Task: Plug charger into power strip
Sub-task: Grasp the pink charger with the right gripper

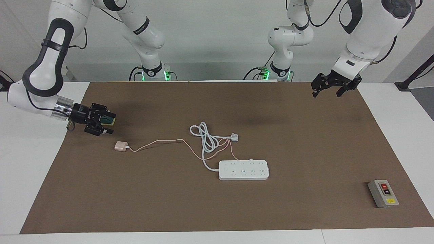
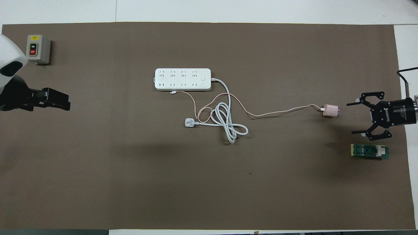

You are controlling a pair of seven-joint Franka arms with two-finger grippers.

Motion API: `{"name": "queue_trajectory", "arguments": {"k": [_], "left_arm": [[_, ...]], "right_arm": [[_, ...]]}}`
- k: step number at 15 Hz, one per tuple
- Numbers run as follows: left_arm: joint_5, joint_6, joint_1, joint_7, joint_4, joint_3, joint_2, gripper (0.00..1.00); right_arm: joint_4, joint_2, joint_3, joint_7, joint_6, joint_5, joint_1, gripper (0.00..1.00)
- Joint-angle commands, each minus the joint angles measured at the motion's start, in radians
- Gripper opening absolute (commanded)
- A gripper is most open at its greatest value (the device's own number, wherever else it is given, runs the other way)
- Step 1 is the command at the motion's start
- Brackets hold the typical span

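Observation:
The charger (image 1: 120, 146) is a small pale pink cube lying on the brown mat toward the right arm's end; it also shows in the overhead view (image 2: 330, 111). Its thin pink-orange cable (image 2: 277, 112) runs toward the power strip (image 1: 243, 170), a long white bar with two rows of sockets near the mat's middle, seen from above too (image 2: 183, 79). Nothing is plugged into the strip. My right gripper (image 1: 107, 122) (image 2: 351, 118) is open and empty, beside the charger and apart from it. My left gripper (image 1: 326, 95) (image 2: 62, 101) is open and empty, over the mat at the left arm's end.
The strip's thick white cord (image 2: 228, 125) lies coiled with its white three-pin plug (image 2: 189, 122) nearer to the robots than the strip. A green block (image 2: 369, 151) lies by the right gripper. A grey button box (image 2: 38, 49) stands at the left arm's end.

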State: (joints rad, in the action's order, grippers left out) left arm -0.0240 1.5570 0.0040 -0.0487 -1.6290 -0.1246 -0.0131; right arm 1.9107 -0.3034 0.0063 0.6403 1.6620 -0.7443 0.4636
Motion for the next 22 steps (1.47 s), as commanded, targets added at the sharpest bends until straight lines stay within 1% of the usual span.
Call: {"name": "queue_trajectory", "arguments": {"k": [1, 4, 6, 9, 12, 14, 16, 17, 19, 22], "left_arm": [[-0.008, 0.000, -0.001, -0.002, -0.014, 0.002, -0.013, 1.00], [-0.008, 0.006, -0.007, 0.000, -0.018, 0.002, -0.013, 1.00], [-0.008, 0.009, -0.015, 0.001, -0.043, 0.000, -0.019, 1.00], [-0.013, 0.015, -0.012, 0.007, -0.057, -0.001, -0.019, 1.00], [-0.085, 0.023, -0.001, 0.009, -0.057, 0.000, -0.010, 1.00], [-0.094, 0.020, -0.004, 0.048, -0.057, 0.000, -0.007, 1.00], [-0.112, 0.005, -0.002, 0.076, -0.058, 0.000, -0.002, 1.00], [-0.137, 0.002, -0.001, 0.079, -0.058, 0.000, 0.007, 1.00], [-0.206, -0.008, 0.033, 0.085, -0.060, 0.002, 0.015, 1.00], [-0.309, -0.003, 0.054, 0.130, -0.063, 0.002, 0.027, 1.00]], "right_arm": [[-0.018, -0.035, 0.011, -0.016, 0.025, -0.030, 0.001, 1.00], [-0.056, -0.095, 0.012, -0.018, 0.039, -0.029, -0.011, 1.00], [-0.058, -0.121, 0.011, -0.016, 0.050, -0.029, -0.039, 1.00], [-0.070, -0.146, 0.012, -0.019, 0.076, -0.035, -0.040, 1.00], [-0.070, -0.166, 0.012, -0.021, 0.102, -0.044, -0.033, 1.00], [-0.070, -0.181, 0.012, -0.025, 0.119, -0.050, -0.031, 1.00], [-0.096, -0.236, 0.014, -0.075, 0.117, -0.056, -0.011, 1.00], [-0.102, -0.241, 0.012, -0.079, 0.116, -0.073, -0.014, 1.00], [-0.104, -0.246, 0.012, -0.082, 0.119, -0.073, -0.014, 1.00], [-0.108, -0.269, 0.012, -0.103, 0.125, -0.076, -0.010, 1.00]]}}
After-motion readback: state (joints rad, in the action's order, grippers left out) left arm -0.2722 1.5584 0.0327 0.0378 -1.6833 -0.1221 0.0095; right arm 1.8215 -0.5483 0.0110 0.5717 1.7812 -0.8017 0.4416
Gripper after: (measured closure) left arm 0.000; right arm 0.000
